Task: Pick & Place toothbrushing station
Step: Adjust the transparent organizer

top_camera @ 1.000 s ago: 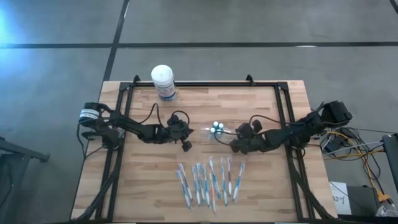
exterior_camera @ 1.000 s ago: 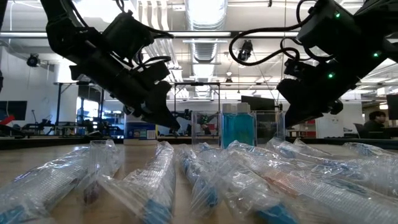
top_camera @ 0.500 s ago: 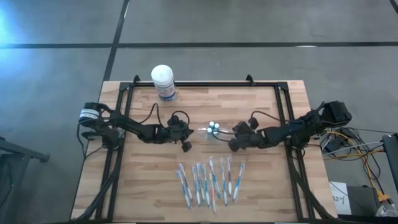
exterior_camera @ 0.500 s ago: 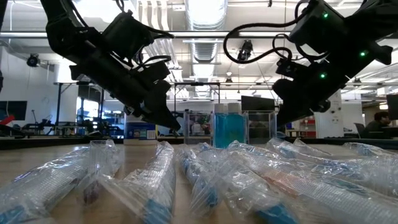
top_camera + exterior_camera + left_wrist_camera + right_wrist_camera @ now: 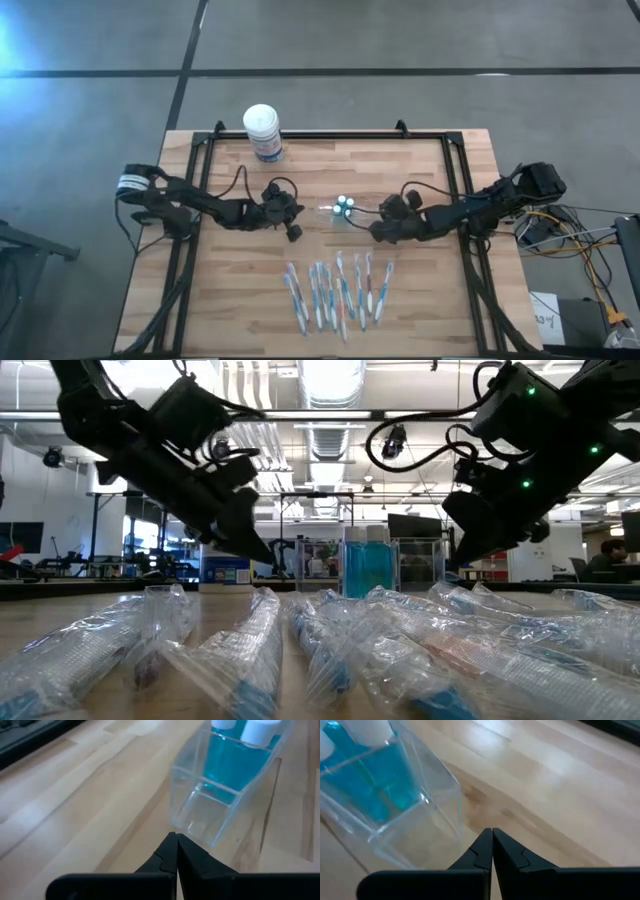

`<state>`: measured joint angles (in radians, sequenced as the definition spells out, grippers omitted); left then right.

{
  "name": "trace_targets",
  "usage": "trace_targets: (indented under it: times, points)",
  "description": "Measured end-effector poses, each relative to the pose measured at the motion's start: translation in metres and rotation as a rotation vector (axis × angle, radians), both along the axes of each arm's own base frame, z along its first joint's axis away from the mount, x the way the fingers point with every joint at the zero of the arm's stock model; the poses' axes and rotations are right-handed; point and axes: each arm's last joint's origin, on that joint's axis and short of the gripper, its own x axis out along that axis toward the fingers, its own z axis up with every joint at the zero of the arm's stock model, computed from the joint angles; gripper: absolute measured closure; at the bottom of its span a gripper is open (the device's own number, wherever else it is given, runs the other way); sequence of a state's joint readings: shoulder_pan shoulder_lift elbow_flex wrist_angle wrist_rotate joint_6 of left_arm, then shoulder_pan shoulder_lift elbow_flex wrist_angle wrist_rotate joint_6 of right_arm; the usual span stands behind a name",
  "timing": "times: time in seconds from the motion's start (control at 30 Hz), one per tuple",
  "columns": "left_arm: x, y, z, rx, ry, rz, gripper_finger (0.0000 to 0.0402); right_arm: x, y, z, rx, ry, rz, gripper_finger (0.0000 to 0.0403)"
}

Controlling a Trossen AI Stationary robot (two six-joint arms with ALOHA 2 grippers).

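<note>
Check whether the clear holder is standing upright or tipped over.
Upright: the toothbrushing station stands level on the table, its blue bottles' white caps on top.

My left gripper (image 5: 292, 233) has drawn back a little from the toothbrushing station (image 5: 344, 208), leaving a wider gap. My right gripper (image 5: 377, 235), which had pressed closer to the station, has eased back again. The station itself shifted slightly toward the left gripper.

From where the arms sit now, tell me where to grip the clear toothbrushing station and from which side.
Grip the toothbrushing station by the thin clear wall of an empty end compartment, coming down from above. It stands upright and open-topped, with blue bottles filling its middle. The left gripper and right gripper, both shut, each face an empty end; either would need to open first.
</note>
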<state>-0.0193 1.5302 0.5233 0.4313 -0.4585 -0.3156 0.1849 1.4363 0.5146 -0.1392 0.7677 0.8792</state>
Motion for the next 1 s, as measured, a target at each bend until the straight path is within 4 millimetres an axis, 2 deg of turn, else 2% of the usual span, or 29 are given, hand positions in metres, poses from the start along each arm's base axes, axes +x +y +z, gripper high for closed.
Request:
trace_targets:
  times: [0.3,0.53,0.7,1.0]
  points:
    - [-0.056,-0.004,0.011,-0.023,-0.104,-0.022,0.0398,-0.009,0.044,0.001,0.068,-0.04,0.132,0.0394]
    - [-0.085,-0.008,0.008,-0.067,-0.165,-0.102,0.0386,-0.006,0.077,0.014,0.068,-0.096,0.301,0.0394]
    - [-0.095,-0.008,0.005,-0.075,-0.185,-0.113,0.0385,-0.002,0.079,0.017,0.032,-0.102,0.357,0.0394]
    - [-0.096,-0.008,0.005,-0.077,-0.189,-0.119,0.0395,0.003,0.061,0.015,0.008,-0.078,0.299,0.0394]
